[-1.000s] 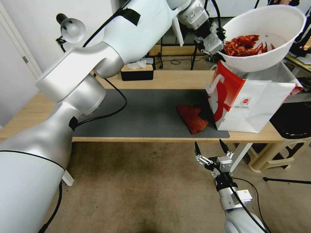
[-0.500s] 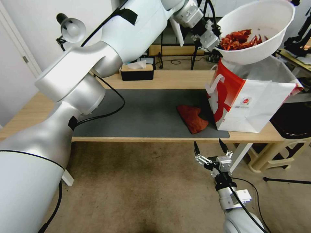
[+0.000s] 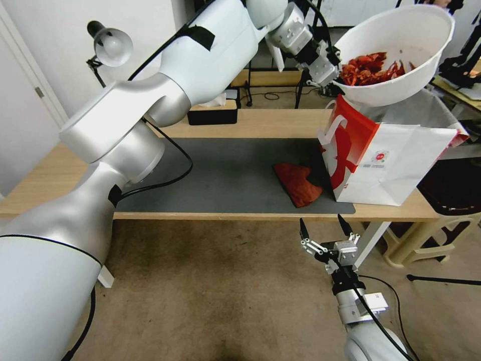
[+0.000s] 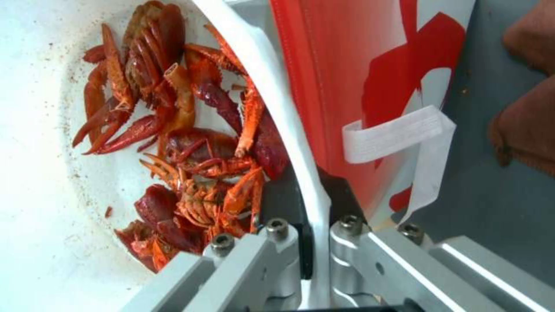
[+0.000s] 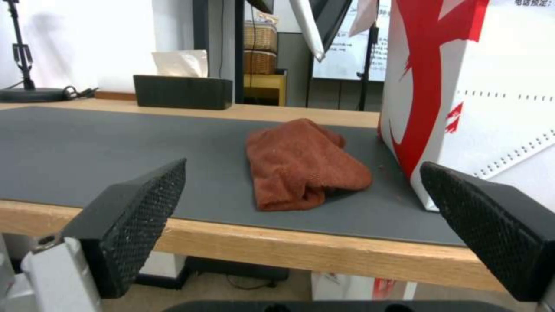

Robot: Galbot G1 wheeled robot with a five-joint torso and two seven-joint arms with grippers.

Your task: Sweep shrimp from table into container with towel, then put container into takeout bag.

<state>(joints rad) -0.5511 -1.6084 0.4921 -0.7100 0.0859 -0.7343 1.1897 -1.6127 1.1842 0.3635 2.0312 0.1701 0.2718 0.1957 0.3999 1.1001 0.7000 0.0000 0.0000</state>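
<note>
Above the tall red-and-white paper takeout bag (image 3: 386, 165), my left claw (image 3: 334, 75) clamps the rim of the round white plastic container (image 3: 396, 60) of red-orange shrimp (image 3: 370, 69). In front of the light-wood desk (image 3: 250, 125) edge, my right claw (image 3: 325, 231) waits, fingers wide apart, facing the rust-red towel (image 3: 296, 183) on the dark grey mat (image 3: 225, 175).

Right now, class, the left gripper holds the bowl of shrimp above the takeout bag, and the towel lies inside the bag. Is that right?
Not quite. The towel lies on the grey mat beside the takeout bag, as the head view shows. The left gripper does hold the bowl of shrimp above the bag.
</note>
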